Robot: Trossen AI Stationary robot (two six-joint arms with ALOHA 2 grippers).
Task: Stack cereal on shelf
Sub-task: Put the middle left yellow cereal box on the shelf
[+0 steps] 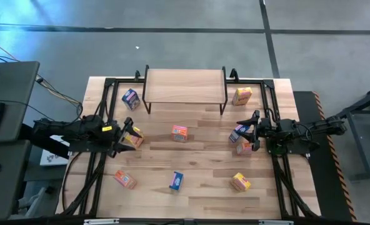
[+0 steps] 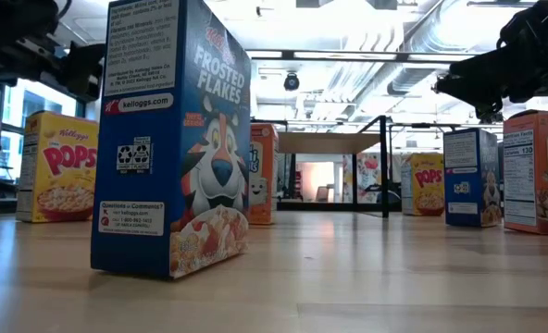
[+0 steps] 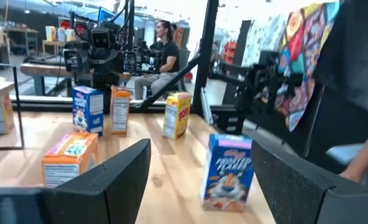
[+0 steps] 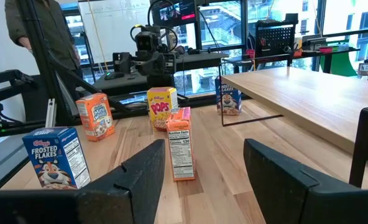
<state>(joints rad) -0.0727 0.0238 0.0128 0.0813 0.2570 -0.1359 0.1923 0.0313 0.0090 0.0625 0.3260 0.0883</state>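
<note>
The shelf [image 1: 185,86], a light plank on thin black legs, stands at the table's far middle with nothing on top. Small cereal boxes stand scattered on the table: three blue [image 1: 130,98], three yellow [image 1: 242,95], three orange [image 1: 125,180]. My left gripper [image 1: 127,136] hovers open at the left, above a yellow box [image 1: 135,139]. My right gripper [image 1: 252,131] hovers open at the right, above a blue box [image 1: 237,133] and an orange box [image 1: 244,148]. Both pairs of fingers [image 3: 199,186] [image 4: 212,180] hold nothing.
Black frame rails [image 1: 100,162] run along the table's left and right sides. Open tabletop lies in front of the shelf, between the boxes. A person [image 3: 165,53] sits beyond the table, and another [image 4: 41,31] stands behind it.
</note>
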